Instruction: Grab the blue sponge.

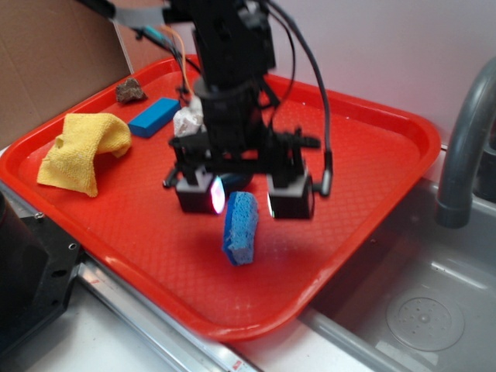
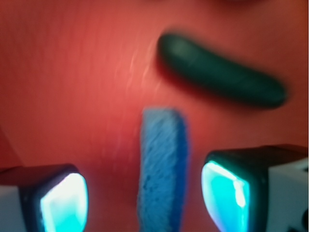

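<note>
The blue sponge (image 1: pixel 241 228) stands on its edge on the red tray (image 1: pixel 372 155), near the tray's front. My gripper (image 1: pixel 244 203) hangs right above it, open, with one lit pad on each side of the sponge's top. In the wrist view the sponge (image 2: pixel 162 169) runs up the gap between the two glowing fingers (image 2: pixel 65 205), with red tray showing on both sides of it, so neither pad touches it. My gripper (image 2: pixel 145 203) is empty.
A dark green pickle (image 2: pixel 219 77) lies beyond the sponge. A smooth blue block (image 1: pixel 153 117), a yellow cloth (image 1: pixel 81 147), a brown rock (image 1: pixel 130 91) and a white crumpled item (image 1: pixel 187 120) sit at the tray's back left. A sink (image 1: pixel 418 310) and grey faucet (image 1: pixel 465 139) are right.
</note>
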`<state>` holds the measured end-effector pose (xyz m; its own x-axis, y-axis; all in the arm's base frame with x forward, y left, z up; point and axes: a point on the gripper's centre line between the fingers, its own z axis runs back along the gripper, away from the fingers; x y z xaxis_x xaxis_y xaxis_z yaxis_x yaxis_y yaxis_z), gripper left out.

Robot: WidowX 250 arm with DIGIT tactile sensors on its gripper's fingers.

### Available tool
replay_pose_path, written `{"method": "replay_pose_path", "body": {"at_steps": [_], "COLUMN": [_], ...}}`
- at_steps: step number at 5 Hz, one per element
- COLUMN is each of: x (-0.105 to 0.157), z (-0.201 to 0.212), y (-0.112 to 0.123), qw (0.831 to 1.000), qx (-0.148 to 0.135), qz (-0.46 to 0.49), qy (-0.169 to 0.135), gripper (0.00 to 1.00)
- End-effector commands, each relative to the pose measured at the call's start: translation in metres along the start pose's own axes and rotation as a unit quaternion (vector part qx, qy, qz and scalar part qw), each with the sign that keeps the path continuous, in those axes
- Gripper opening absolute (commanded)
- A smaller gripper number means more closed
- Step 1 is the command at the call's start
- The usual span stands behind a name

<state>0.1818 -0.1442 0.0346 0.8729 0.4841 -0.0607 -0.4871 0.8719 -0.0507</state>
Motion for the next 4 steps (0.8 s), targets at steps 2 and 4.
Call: {"method": "replay_pose_path", "body": {"at_steps": [2, 4], "x": [-0.014, 0.003], "z": [0.012, 0.121], "y": [0.024, 0.101], "qw": [0.998, 0.979], "qx": [-0.027, 0.001], "qz": [-0.059, -0.198], "qy": [-0.019, -0.057], "gripper": [0.0, 0.0]}}
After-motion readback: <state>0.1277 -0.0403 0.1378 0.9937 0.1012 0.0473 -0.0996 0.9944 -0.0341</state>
